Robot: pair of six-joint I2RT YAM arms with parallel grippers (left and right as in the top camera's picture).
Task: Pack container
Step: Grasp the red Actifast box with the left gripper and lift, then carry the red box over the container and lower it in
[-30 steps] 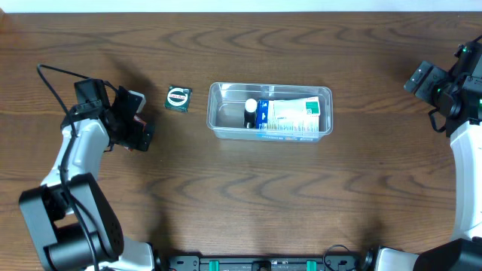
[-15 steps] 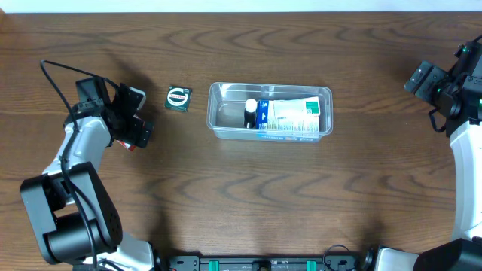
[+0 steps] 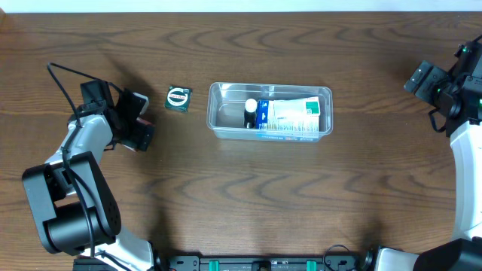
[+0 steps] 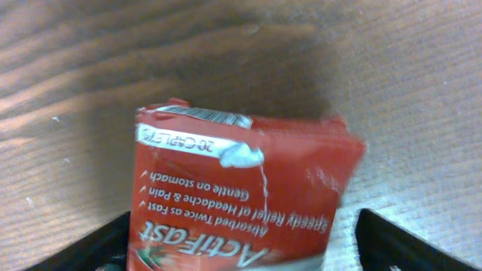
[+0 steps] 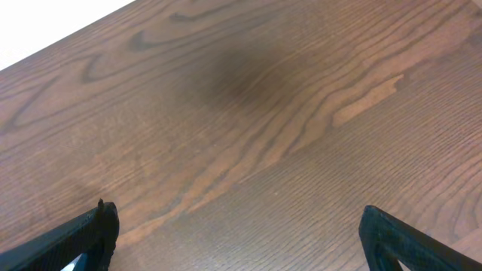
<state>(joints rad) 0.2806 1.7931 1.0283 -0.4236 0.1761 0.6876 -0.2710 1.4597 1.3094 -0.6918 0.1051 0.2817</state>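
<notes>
The container [image 3: 214,114] is a clear shallow tub at the table's middle, holding a blue and white box [image 3: 290,114] and a small white-capped bottle [image 3: 250,110]. A red ActiFast packet [image 4: 241,188] lies on the wood between the fingers of my left gripper [image 4: 245,229]. The left finger is at the packet's edge and a gap shows beside the right finger. From overhead, the left gripper [image 3: 137,122] is at the far left and hides most of the packet. My right gripper [image 5: 237,222] stands open over bare wood, at the far right edge [image 3: 426,80].
A small dark green packet with a white ring mark [image 3: 178,98] lies between the left gripper and the container. The left arm's cable [image 3: 60,79] loops above the table at the far left.
The left gripper has shifted slightly down and to the right over the red packet, and its jaws have narrowed around it. The right arm has not moved.
</notes>
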